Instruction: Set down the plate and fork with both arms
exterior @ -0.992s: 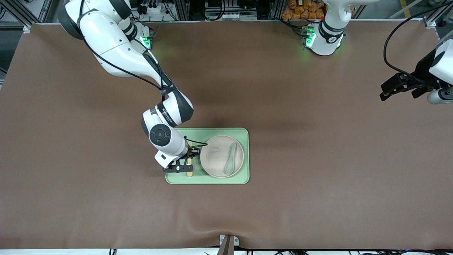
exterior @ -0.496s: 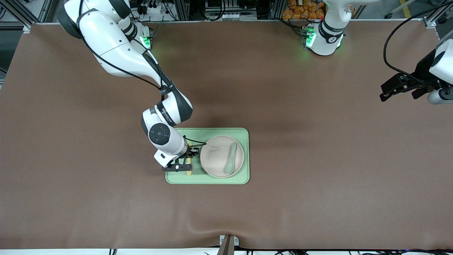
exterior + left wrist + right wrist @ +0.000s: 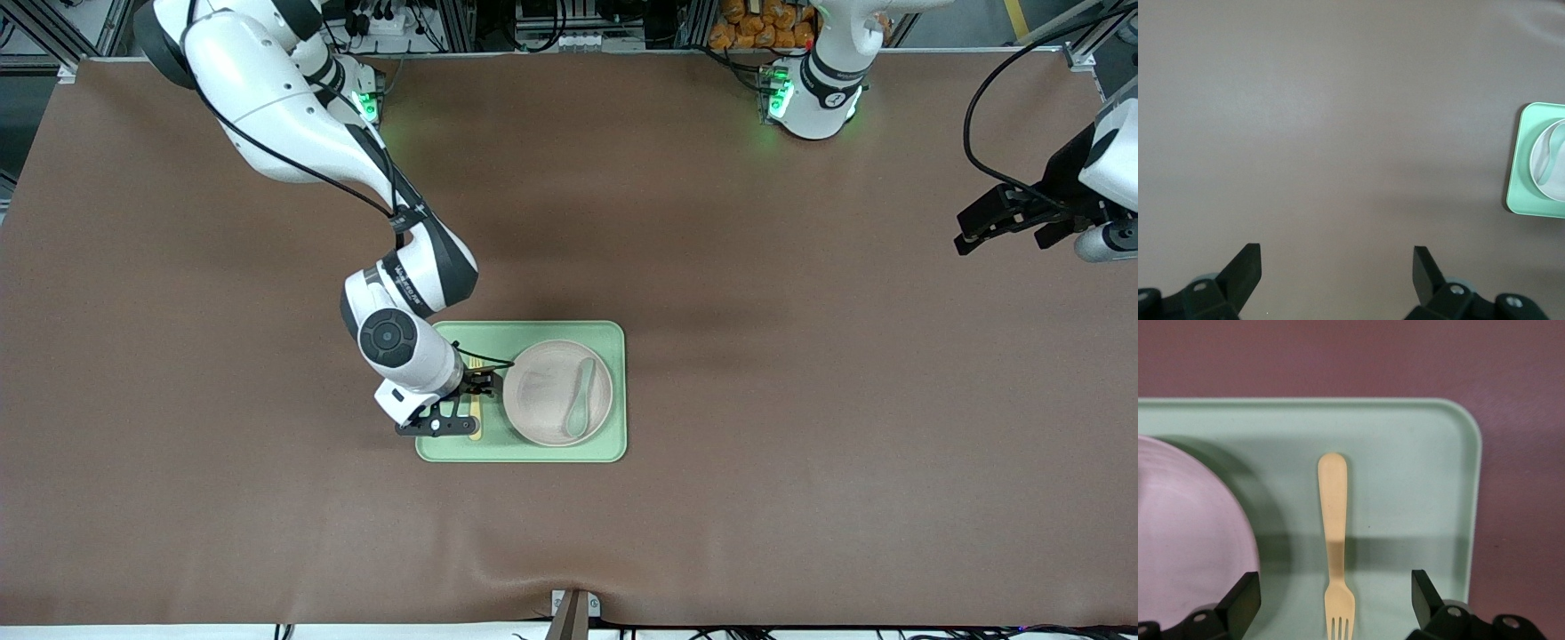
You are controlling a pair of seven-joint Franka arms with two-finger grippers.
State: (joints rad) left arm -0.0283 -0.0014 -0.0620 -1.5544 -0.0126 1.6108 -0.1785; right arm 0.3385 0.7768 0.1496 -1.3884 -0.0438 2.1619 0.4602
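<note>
The right gripper (image 3: 444, 425) hung over the green tray (image 3: 524, 453), at the tray's end toward the right arm, with its jaws spread wide and nothing between them. In the right wrist view we saw its fingertips (image 3: 1245, 590) standing apart on either side of the fork (image 3: 1335, 540), which lay flat on the tray, free of the claw. The fork lay just beside the plate (image 3: 542, 396) without touching it, between the plate and the tray's rim at the right arm's end. The plate sat on the tray toward the left arm's end, and a green spoon (image 3: 580, 400) lay in it.

The left gripper (image 3: 1000, 218) waited well apart from the tray, over bare table (image 3: 800, 489) at the left arm's end, its jaws likewise wide and empty.

We judged both task things already set on the tray, so the risks lay in the retreat. The fork sat directly below the open claw; if the right arm drew off low or swung sideways, a fingertip could catch the handle and flick the light plastic fork against the plate or off the tray. A drift toward the plate could nudge its rim and shift it, perhaps tipping the spoon out. A straight rise off the tray seemed to us the safest way out.
</note>
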